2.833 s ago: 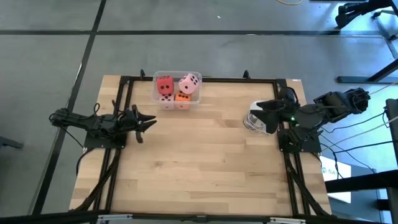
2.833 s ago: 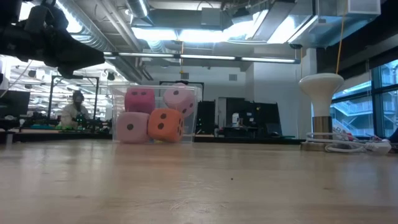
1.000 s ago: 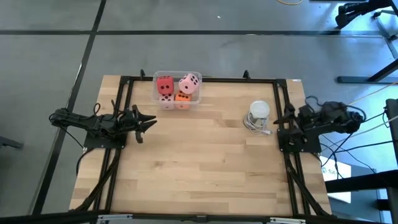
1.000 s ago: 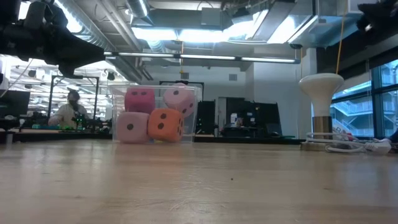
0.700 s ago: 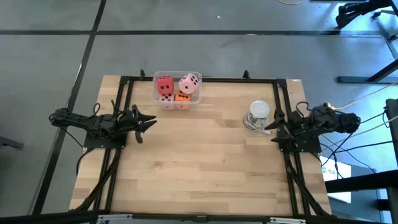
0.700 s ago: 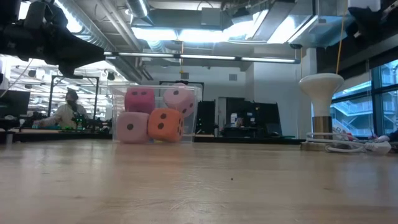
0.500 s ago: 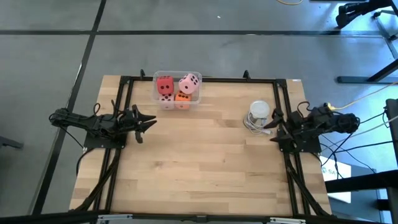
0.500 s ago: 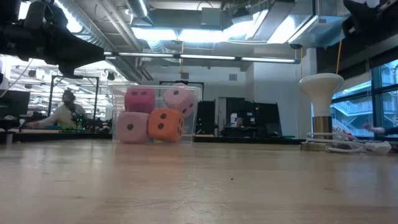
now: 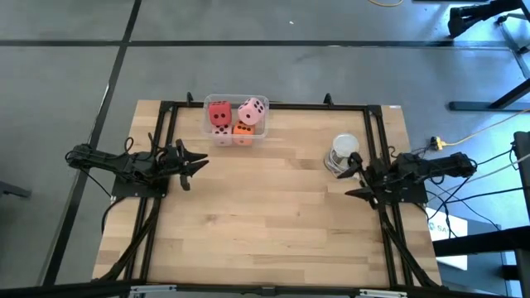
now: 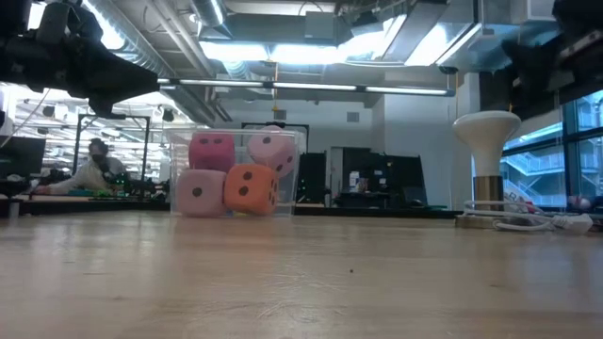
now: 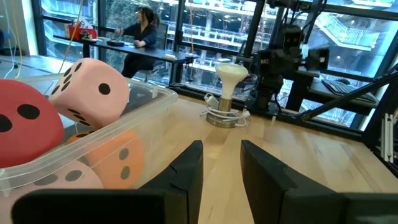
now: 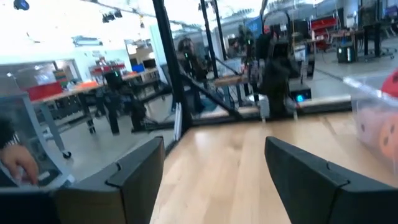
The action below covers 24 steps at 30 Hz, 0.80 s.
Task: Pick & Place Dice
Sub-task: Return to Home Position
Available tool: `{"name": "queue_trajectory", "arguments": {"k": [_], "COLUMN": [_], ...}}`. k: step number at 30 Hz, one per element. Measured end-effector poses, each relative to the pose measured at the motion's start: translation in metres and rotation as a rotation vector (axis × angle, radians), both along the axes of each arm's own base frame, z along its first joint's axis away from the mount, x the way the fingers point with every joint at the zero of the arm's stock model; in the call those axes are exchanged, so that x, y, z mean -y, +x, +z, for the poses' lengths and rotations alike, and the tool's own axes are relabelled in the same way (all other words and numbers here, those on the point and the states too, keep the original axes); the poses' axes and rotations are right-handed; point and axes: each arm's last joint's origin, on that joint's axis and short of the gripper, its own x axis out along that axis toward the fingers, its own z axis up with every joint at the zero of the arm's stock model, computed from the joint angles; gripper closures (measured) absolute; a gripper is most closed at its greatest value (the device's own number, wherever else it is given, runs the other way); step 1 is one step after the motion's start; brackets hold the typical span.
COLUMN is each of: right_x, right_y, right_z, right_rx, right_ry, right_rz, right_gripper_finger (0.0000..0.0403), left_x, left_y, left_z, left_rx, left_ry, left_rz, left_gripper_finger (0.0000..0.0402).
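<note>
1. Dice. Four dice sit inside the clear tub (image 9: 235, 100), which stands at the far edge of the desk (image 9: 273, 223), left of centre.
   - Red die (image 9: 219, 112) and pale pink die (image 9: 252, 109): upper layer, side by side.
   - Pink die (image 9: 221, 131) and orange die (image 9: 243, 129): lower layer, nearer the desk centre.
   - In the low view the dice form two rows of two, pressed against each other and against the tub wall.

2. Left pincer (image 9: 195, 168). It hangs over the left side of the desk, near the tub and apart from it. The left wrist view shows its fingers (image 11: 186, 168) slightly apart, with nothing between them.

3. Right pincer (image 9: 351, 178). It hangs over the right side of the desk, pointing toward the centre. The right wrist view shows its fingers (image 12: 140, 168) spread wide, with bare desk between them. It holds nothing.

4. Other items. A white mushroom-shaped stand (image 9: 344, 149) with a coiled cable at its base stands upright just beside the right pincer.
</note>
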Motion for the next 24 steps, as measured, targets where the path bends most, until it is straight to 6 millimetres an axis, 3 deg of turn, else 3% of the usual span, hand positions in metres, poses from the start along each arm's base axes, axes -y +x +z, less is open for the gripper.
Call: {"name": "queue_trajectory", "arguments": {"k": [4,24], "right_x": [-0.001,-0.001], "right_y": [0.004,0.011], "right_z": [-0.016,-0.03], "right_rx": [-0.024,-0.17], "right_ry": [-0.006,-0.122], "right_rz": [-0.001,-0.07], "right_gripper_finger": [0.0127,0.0127], "left_x": [0.0,0.0], "left_y": [0.0,0.0], "left_z": [0.0,0.0], "left_rx": [-0.001,-0.001], "left_ry": [0.002,0.001], "left_rz": [0.0,0.0], "left_gripper_finger": [0.0306,0.0302]}}
